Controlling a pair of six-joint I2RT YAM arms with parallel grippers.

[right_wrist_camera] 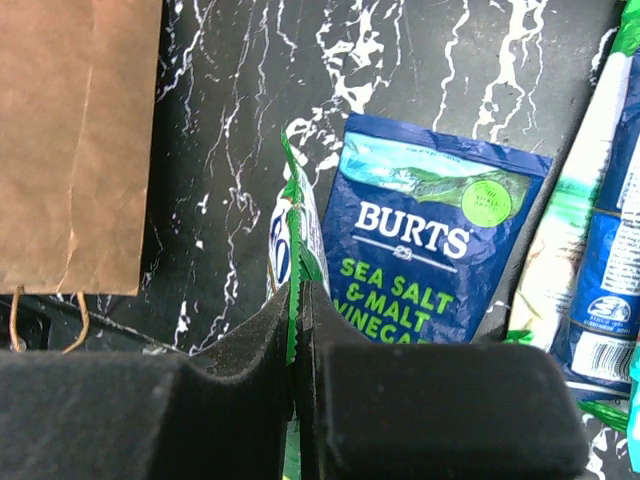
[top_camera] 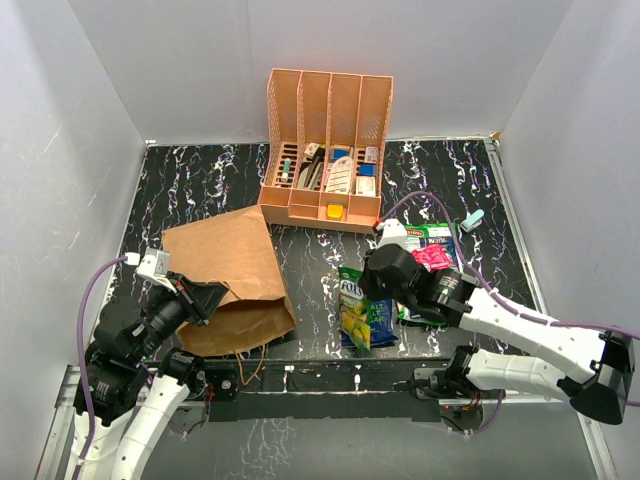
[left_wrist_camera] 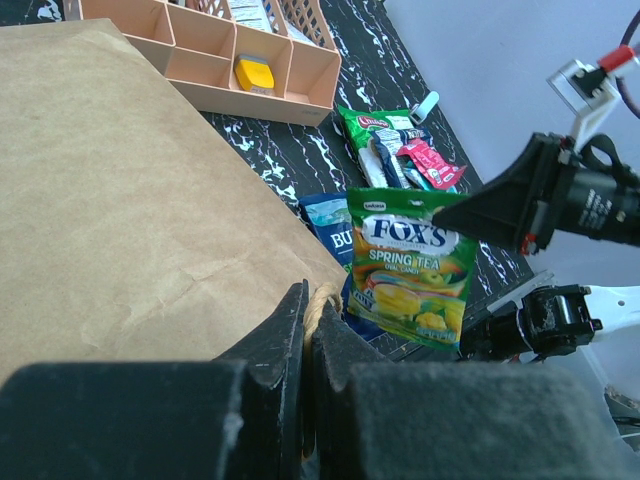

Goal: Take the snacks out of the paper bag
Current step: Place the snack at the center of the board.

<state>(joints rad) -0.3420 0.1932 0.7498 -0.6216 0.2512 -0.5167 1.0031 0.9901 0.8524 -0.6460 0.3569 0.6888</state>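
Jaws of the left gripper (left_wrist_camera: 308, 316) are pinched on the twisted cord handle (left_wrist_camera: 323, 298) of the paper bag (left_wrist_camera: 130, 200), whose brown body lies flat ahead of them. The right gripper (right_wrist_camera: 293, 312) nips an edge of the green Fox's packet (right_wrist_camera: 300, 235). The blue Burts packet (right_wrist_camera: 430, 250) lies flat just to its right, and more snacks (right_wrist_camera: 600, 260) lie beyond that.
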